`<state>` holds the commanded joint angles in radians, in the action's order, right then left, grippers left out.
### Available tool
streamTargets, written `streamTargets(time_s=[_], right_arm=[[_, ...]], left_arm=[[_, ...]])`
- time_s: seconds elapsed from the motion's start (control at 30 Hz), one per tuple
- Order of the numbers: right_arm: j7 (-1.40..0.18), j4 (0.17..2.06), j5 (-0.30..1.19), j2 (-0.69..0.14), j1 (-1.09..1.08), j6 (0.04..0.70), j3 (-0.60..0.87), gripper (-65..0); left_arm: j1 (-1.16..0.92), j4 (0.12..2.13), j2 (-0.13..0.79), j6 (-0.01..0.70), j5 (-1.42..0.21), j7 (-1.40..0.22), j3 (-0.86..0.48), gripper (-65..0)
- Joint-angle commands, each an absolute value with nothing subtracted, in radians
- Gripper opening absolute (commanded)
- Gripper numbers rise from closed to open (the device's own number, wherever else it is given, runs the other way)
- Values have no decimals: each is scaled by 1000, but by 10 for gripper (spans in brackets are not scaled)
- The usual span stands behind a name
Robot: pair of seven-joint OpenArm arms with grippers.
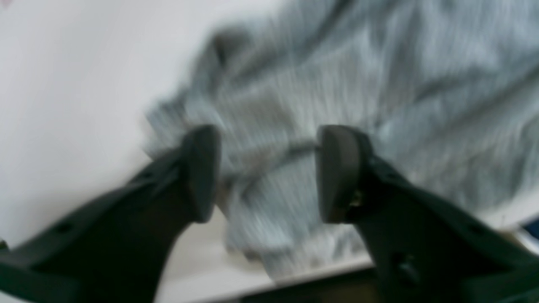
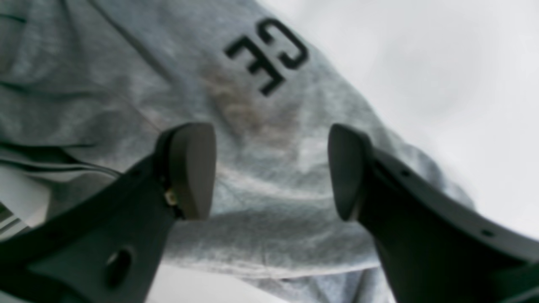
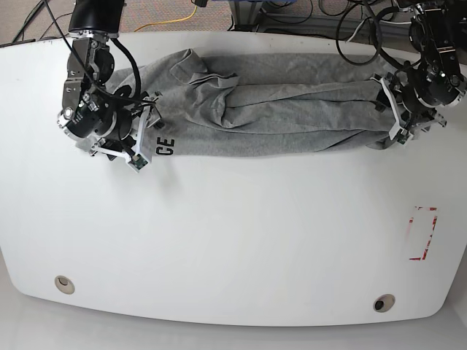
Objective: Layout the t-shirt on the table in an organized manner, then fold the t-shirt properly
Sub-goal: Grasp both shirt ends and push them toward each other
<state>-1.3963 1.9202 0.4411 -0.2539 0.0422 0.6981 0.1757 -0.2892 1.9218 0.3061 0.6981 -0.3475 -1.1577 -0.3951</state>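
Note:
The heather-grey t-shirt [image 3: 277, 109] lies bunched in a long wrinkled band across the far part of the white table [image 3: 233, 240]. Its dark lettering [image 3: 166, 147] shows near the left end. My right gripper [image 3: 146, 133] hovers over that end. In the right wrist view it stands open [image 2: 271, 168] above the cloth [image 2: 126, 84], just below the letters [image 2: 269, 54]. My left gripper [image 3: 387, 109] is at the shirt's right end. The left wrist view is motion-blurred. There it is open [image 1: 267, 168] over crumpled fabric [image 1: 379, 84] that reaches the table edge.
A red tape rectangle [image 3: 422, 233] marks the table's right side. Two round grommet holes [image 3: 64, 284] [image 3: 384, 302] sit near the front edge. Cables [image 3: 292, 14] run along the floor beyond the far edge. Bare white tabletop [image 1: 63, 84] lies left of the cloth.

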Motion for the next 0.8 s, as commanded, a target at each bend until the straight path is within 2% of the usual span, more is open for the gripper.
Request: streamTargets(time_s=[0.07,0.1,0.17,0.2,0.43,0.57,0.8], right_arm=[[-1396,1920,441,-246,50,698,176,-474],[-1396,1920,441,-246,50,698,176,-499],[-1396,1919,441,-240,56,698,174,-612],[-1396,1919,441,-234,67,698,173,-640],[-1383,1899,438,-236,108,698,173,-642],[-1308,1821,437,-245,131,698,173,-642],[-1101,1603,438,-332,128,698,139,-642]], left_arm=[[-303,1923,306,698,-348,-1158,-395,-581],[-305,1923,306,698,-348,-1158,-395,-601],[-317,1926,308,698,-348,-1158,-397,-637],[-326,1928,308,698,-348,-1156,-397,-640],[-334,1919,308,698,-343,-1156,-394,-640],[-329,1902,308,698,-343,-1156,-389,-640],[-249,1730,344,698,-343,-1156,-315,-640]])
